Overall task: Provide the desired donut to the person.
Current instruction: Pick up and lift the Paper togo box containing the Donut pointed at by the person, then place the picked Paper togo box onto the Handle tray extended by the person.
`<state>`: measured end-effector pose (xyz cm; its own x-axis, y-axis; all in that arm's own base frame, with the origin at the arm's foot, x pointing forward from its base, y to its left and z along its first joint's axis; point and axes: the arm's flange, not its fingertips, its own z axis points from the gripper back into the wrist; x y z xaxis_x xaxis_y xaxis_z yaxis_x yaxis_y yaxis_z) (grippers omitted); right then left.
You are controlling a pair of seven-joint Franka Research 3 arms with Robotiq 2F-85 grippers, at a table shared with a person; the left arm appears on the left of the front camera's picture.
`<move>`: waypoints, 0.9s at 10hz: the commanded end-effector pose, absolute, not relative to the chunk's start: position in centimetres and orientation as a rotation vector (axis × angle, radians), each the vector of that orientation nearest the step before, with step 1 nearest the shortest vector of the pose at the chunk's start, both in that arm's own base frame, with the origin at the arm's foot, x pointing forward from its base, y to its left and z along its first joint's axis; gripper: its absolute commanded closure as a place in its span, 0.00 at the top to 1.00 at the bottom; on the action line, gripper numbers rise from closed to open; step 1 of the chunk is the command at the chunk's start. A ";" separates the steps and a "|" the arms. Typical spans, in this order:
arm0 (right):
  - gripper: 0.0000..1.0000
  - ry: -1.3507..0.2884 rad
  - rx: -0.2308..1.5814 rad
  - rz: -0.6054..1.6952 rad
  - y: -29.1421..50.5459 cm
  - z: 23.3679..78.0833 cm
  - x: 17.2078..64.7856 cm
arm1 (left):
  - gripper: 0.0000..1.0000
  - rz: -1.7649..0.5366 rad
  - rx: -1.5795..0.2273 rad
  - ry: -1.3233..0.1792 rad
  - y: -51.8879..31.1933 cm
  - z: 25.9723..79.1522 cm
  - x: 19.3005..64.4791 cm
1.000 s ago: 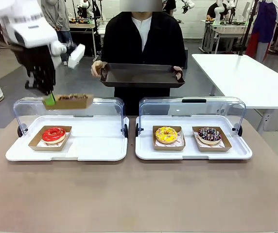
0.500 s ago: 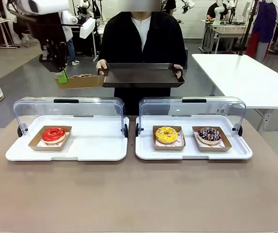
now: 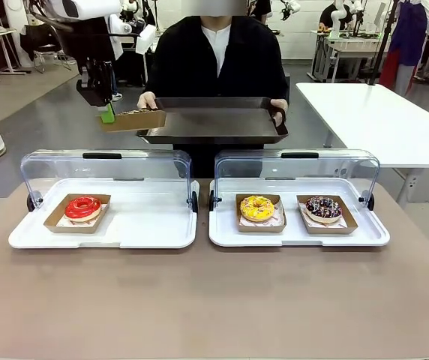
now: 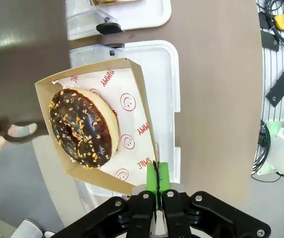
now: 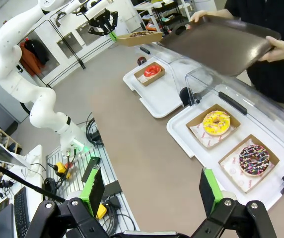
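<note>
The left gripper (image 3: 107, 114) is closed tightly on the edge of a cardboard tray (image 3: 133, 120) that carries the chocolate donut (image 4: 82, 128). In the front view this tray hangs at 9 o'clock of the dark tray (image 3: 214, 124) held by the person (image 3: 218, 60), just at its rim. The right gripper (image 5: 153, 173) has its jaws wide apart and holds nothing.

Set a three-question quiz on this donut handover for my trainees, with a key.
1. True or false: the left gripper is shut on the cardboard tray of the chocolate donut.
2. What does the person hold? A) a dark tray B) a cup C) a lid
3. Fill in: the right display case holds ___ donuts.
Key: 1 true; 2 A; 3 two.
</note>
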<state>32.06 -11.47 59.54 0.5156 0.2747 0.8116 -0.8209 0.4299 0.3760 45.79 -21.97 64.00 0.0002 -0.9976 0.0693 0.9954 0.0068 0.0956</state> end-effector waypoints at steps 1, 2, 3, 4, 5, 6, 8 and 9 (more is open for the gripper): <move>1.00 -0.764 0.885 0.776 -11.4 59.7 32.3 | 0.00 -1.569 0.025 -0.125 -21.8 64.0 45.6; 1.00 -0.764 0.885 0.776 -11.4 59.7 32.3 | 0.00 -1.569 0.025 -0.125 -21.8 64.0 45.6; 1.00 -0.764 0.885 0.776 -11.4 59.7 32.3 | 0.00 -1.569 0.025 -0.125 -21.8 64.0 45.6; 1.00 -0.764 0.885 0.776 -11.4 59.7 32.3 | 0.00 -1.569 0.025 -0.125 -21.8 64.0 45.6; 1.00 -0.764 0.885 0.776 -11.4 59.7 32.3 | 0.00 -1.569 0.025 -0.125 -21.8 64.0 45.6; 1.00 -0.764 0.885 0.776 -11.4 59.7 32.3 | 0.00 -1.569 0.025 -0.125 -21.8 64.0 45.6; 1.00 -0.764 0.885 0.776 -11.4 59.7 32.3 | 0.00 -1.569 0.025 -0.125 -21.8 64.0 45.6; 1.00 -0.764 0.885 0.776 -11.4 59.7 32.3 | 0.00 -1.569 0.025 -0.125 -21.8 64.0 45.6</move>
